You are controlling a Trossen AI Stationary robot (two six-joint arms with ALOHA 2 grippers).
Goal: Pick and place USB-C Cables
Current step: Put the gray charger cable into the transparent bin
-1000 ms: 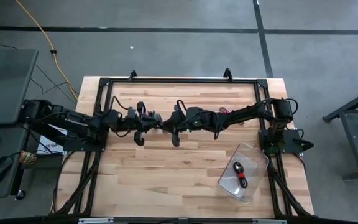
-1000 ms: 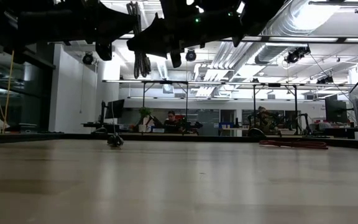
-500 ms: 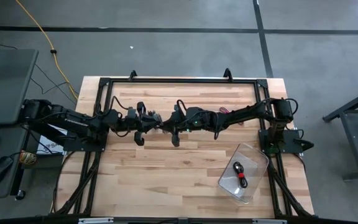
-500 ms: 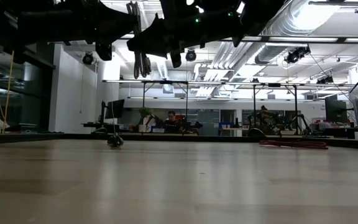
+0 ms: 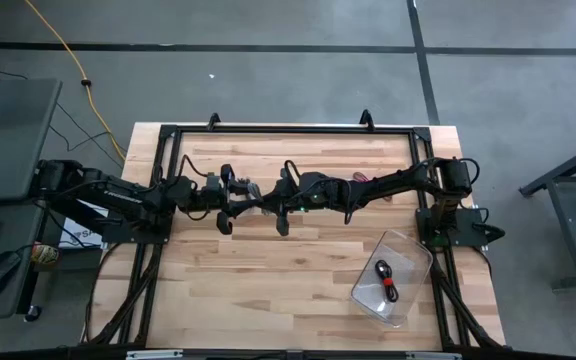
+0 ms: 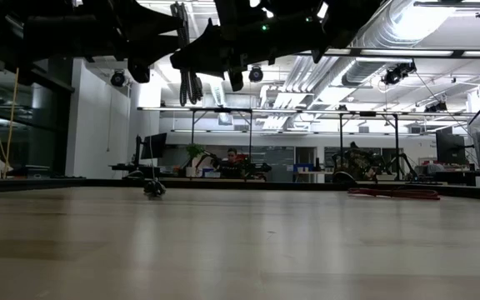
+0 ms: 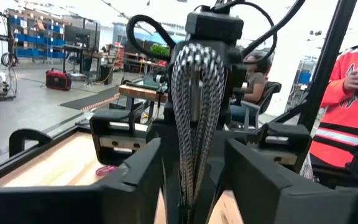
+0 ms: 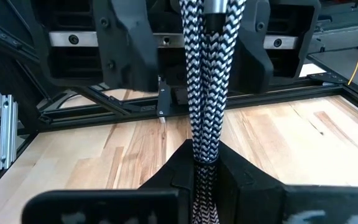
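High over the middle of the table, my two grippers face each other. A silver-grey braided USB-C cable bundle [image 8: 205,81] stands upright between them and shows in the low view as the bundle [image 6: 188,79]. My right gripper [image 8: 205,171] is shut on it. My left gripper [image 7: 194,183] is open, with one finger on each side of the bundle and a gap to each. A black-and-red cable [image 5: 385,280] lies in the clear bin [image 5: 408,255]. A pinkish-red cable [image 7: 106,169] lies on the table's far part. My right gripper pinches the silver-grey bundle [image 8: 204,152] between its two fingers, which come level from the table's right side and lie across it. The bundle stands upright, several strands together, clear of the table. Its lower end shows below the fingers.
The clear bin sits at the table's near right. A black frame [image 5: 288,128] runs along the table's far and side edges. A small dark thing [image 6: 154,188] lies on the far table. A person in a red shirt [image 7: 347,93] stands beyond the table.
My left gripper has opened and let go of the silver-grey bundle, staying where it was. The bundle stays upright in my right gripper.
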